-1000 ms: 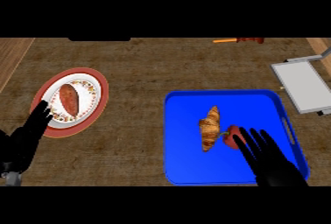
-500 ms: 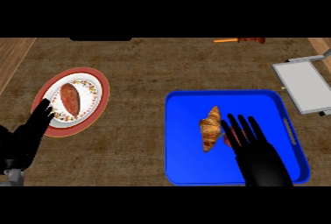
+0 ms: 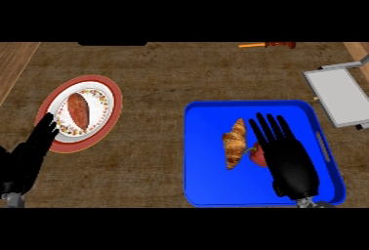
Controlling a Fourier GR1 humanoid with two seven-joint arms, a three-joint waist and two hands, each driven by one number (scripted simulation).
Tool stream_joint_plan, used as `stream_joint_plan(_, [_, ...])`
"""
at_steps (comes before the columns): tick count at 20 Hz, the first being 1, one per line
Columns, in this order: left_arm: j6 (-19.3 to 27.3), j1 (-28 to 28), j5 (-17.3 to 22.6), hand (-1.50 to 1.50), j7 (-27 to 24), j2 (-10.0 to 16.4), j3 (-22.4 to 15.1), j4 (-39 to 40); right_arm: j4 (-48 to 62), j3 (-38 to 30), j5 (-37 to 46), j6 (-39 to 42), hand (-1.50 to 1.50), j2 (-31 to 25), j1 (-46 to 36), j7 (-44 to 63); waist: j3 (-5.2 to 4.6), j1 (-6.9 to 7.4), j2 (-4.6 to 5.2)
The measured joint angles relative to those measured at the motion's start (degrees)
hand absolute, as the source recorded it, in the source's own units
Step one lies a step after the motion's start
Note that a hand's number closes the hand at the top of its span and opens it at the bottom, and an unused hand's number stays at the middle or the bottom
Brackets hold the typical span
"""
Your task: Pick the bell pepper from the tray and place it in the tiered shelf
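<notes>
1. Now over its target: the right hand (image 3: 288, 158) has slid forward across the blue tray (image 3: 209, 185) in the last second, and covers part of the bell pepper (image 3: 257, 156), which lay in plain sight beside its fingertips a second ago.
2. Its fingers are straight and spread wide, pointing away from the robot. It holds nothing, and whether the palm touches the pepper cannot be told.
3. Much of the red pepper shows at the hand's left edge, on the tray floor just beside the croissant (image 3: 234, 144).
4. The move puts the hand in place to close; the grasp itself looks not yet begun.
5. The tiered shelf (image 3: 342, 95), grey, stands off the tray's far right corner.
6. The left hand (image 3: 29, 156) rests open at the lower left, by a plate (image 3: 97, 97) bearing brown food.
</notes>
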Motion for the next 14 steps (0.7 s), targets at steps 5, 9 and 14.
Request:
stream_joint_plan(5, [-1.26, -0.59, -1.40, 0.00, -0.29, -1.47, 1.59, 0.87, 6.43, -1.92, 1.25, -4.78, -1.50, 1.66, -1.47, -3.60, 0.02, -0.01, 0.02])
stream_joint_plan(9, [-2.31, -0.62, -2.63, 0.00, -0.25, -2.77, 2.77, 1.21, 9.03, -3.16, 2.47, -5.88, -1.50, 3.12, -2.14, -5.27, -0.04, -0.06, -0.05])
stream_joint_plan(14, [-3.34, -0.90, -3.66, 0.00, 0.58, -3.26, 4.60, 0.78, 12.64, -5.86, 2.49, -6.76, 1.50, 4.25, -3.96, -7.66, -0.34, 0.00, -0.34])
